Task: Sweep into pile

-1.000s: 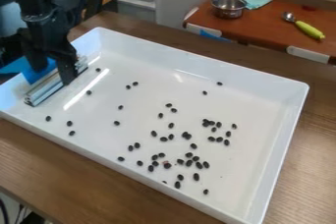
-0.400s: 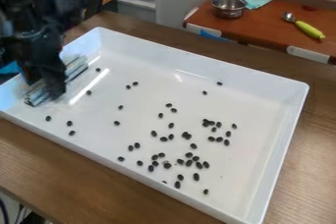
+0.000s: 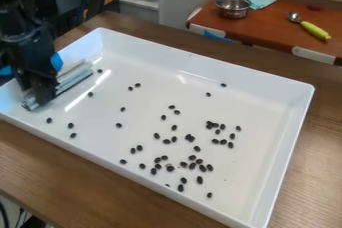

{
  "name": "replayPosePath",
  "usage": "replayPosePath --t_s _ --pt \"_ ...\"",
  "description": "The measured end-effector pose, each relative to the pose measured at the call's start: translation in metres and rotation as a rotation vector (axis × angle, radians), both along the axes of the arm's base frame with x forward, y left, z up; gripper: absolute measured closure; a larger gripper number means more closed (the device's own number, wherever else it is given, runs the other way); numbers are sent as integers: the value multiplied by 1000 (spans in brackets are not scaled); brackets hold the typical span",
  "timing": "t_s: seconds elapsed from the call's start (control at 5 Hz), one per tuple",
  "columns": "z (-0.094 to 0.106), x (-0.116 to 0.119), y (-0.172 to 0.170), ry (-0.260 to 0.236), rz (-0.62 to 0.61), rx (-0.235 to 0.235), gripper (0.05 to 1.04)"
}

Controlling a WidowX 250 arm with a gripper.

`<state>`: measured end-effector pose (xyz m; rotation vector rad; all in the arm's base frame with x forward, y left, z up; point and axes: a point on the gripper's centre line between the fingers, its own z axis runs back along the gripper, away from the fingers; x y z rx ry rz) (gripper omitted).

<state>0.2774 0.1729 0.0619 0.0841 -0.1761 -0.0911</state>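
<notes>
Camera view: Across the bottom of the frame, a wooden surface (image 3: 60, 164) supports a large white tray (image 3: 284, 159). Dark beans (image 3: 200, 180) lie scattered on its floor, thickest at lower center, with a small cluster right of center and strays toward the left. At the left of the frame, a ribbed, silvery bar (image 3: 77, 76) lies slantwise inside the tray, partly hidden by the black tool (image 3: 41, 98) hanging over it; whether the tool is spread, pressed together or pinching anything cannot be told. A blue piece (image 3: 57, 62) shows just beside it. Beyond, at upper right, a metal pot (image 3: 233, 12), a teal cloth (image 3: 262, 2) and a green-handled scoop (image 3: 314, 30) rest on a reddish-brown surface (image 3: 274, 29).
</notes>
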Motion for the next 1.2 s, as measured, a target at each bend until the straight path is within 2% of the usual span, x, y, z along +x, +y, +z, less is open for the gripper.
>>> replayPosePath --t_s 0.2,0.6,1.2 --pt "-3 -3 -4 9 -1 19 705" --pt "-6 -4 -21 -14 5 78 705" --pt "-7 -13 -61 15 -14 60 705"
